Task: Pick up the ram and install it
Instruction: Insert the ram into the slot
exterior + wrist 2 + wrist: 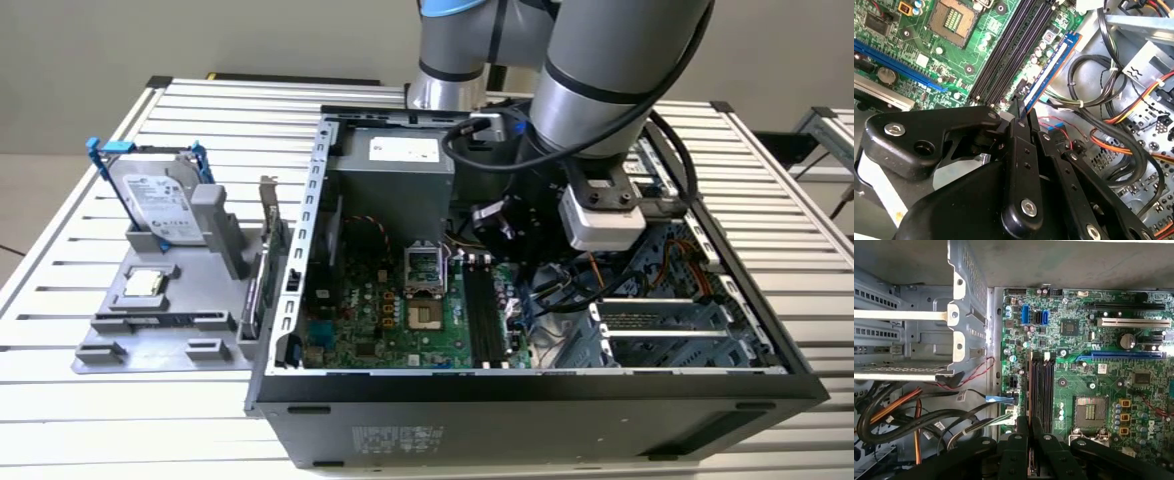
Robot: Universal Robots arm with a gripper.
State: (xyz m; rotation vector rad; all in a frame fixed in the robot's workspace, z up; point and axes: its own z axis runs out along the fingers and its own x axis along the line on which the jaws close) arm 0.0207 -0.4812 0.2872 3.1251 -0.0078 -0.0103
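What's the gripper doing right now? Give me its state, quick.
Gripper: shut on the long, narrow blue circuit-board ram stick, held edge-down over the black memory slots of the green motherboard.

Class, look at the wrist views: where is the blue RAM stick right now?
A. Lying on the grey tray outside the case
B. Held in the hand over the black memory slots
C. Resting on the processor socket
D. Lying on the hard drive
B: in the second wrist view the hand grips the end of the RAM stick, which stands on edge beside the black memory slots of the motherboard.
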